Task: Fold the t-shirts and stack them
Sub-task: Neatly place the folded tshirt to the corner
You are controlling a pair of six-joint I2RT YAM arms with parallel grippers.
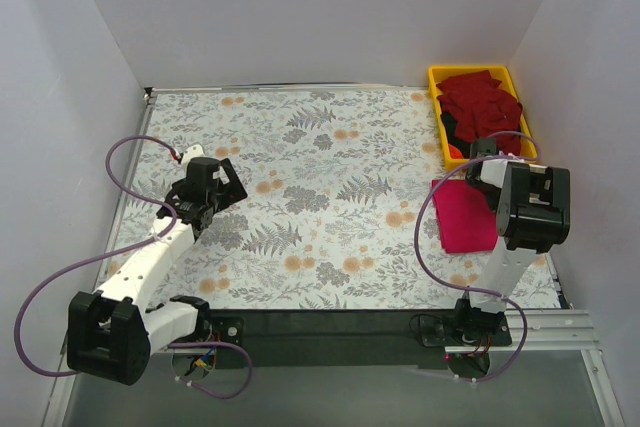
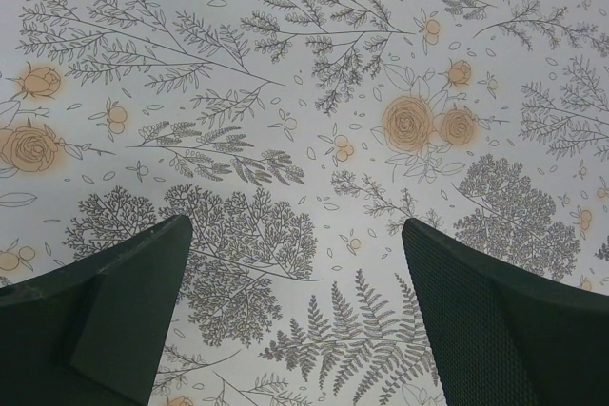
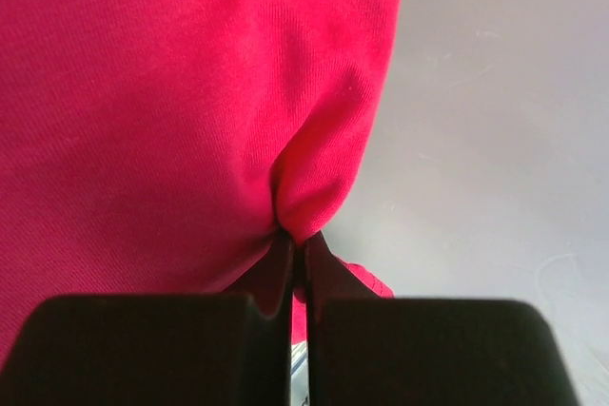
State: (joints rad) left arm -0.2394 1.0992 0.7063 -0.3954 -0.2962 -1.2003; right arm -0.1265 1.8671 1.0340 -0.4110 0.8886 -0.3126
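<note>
Found right pincer (image 3: 298, 240) pressed together, pinching a gathered fold of the magenta-pink t-shirt (image 3: 171, 92) at the fingertips. Noted cloth filling the wrist view above and left of the tips, with plain grey to their right. Saw, from overhead, the rest of that shirt lying flat on the surface (image 1: 330, 167), beneath and left of this pincer. Logged crimson t-shirts (image 1: 482, 107) heaped in a yellow bin (image 1: 470, 69) just beyond it. Found left pincer (image 2: 297, 223) spread wide, facing the floral print, well apart from every shirt.
</note>
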